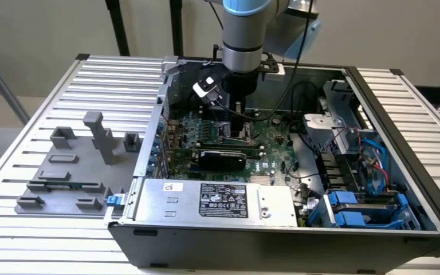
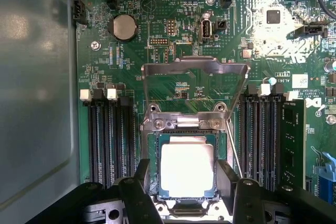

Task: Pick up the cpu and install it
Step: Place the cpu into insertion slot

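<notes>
we see the cpu [image 2: 187, 169] lying flat inside the socket [image 2: 157, 124]. the claw [image 2: 186, 190] is spread, with one finger at each side of the socket. we judge the cpu light, stiff and fragile, best held by two opposite edges.

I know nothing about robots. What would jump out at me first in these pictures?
A silver robot arm reaches down into an open computer case that lies on a slatted table. Close up, the cpu, a shiny square chip, sits in its socket on the green motherboard, between the open black fingers of the gripper. Next to the socket, its metal retention frame stands flipped up.
</notes>
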### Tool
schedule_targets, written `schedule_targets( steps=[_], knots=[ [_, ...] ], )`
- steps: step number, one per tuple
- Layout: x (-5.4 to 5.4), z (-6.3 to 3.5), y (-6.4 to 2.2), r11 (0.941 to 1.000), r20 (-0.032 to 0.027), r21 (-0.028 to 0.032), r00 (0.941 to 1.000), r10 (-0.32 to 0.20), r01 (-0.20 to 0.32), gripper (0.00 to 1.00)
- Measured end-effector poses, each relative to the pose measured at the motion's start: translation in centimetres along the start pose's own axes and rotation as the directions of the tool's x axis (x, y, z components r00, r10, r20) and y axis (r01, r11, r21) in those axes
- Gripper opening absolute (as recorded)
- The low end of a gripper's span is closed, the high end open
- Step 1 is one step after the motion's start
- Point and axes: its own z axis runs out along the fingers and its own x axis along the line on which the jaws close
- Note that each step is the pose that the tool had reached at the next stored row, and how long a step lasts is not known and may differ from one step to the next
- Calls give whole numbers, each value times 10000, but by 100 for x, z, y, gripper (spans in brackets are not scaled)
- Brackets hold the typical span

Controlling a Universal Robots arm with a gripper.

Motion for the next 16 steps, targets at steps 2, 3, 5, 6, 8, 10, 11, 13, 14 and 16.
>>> schedule_targets(
  steps=[2,3,5,6,8,10,11,13,14,16],
  knots=[
    [0,0,0,10000,1,0,10000,0,0,62],
    [0,0,0,10000,2,0,10000,0,0,62],
    [0,0,0,10000,4,0,10000,-1,1,62],
    [0,0,0,10000,5,0,10000,-1,1,62],
    [0,1,0,10000,11,0,10000,-1,1,62],
    [1,5,0,10000,48,-4,10000,-1,1,62],
    [1,8,-1,10000,78,-5,10000,-2,2,62],
    [2,13,0,10000,130,-7,9999,-4,4,62],
    [3,15,0,10000,148,-8,9999,-5,5,62],
    [6,20,-1,10000,164,-8,9999,-5,5,62]
  ],
)
